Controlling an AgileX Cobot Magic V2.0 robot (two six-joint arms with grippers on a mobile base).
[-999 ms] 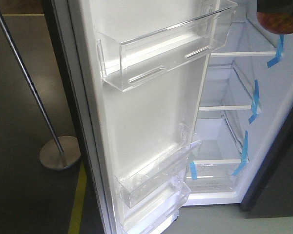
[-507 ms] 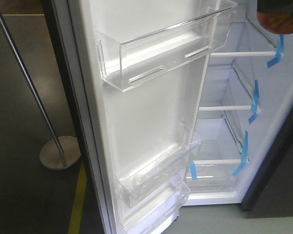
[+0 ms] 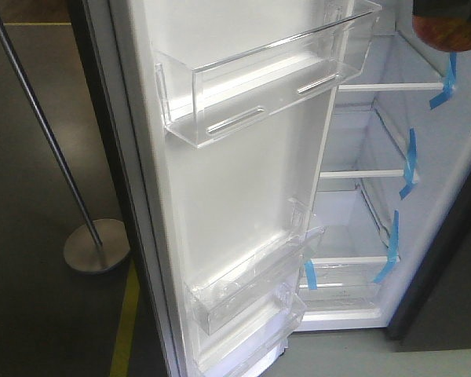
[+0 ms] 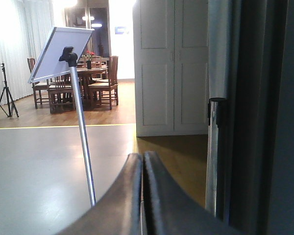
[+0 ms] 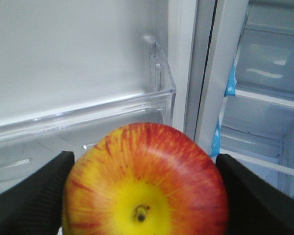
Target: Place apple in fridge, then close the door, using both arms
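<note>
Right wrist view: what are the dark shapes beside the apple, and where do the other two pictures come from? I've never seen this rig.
This is a two-armed robot on a mobile base. The dark shapes are the fingers of the right end effector, clamped on the apple, in front of the open door and its clear bin. The left wrist view shows the left end effector shut and empty, facing a sign stand. The front view looks at the door's lining and the fridge with its white shelves.
</note>
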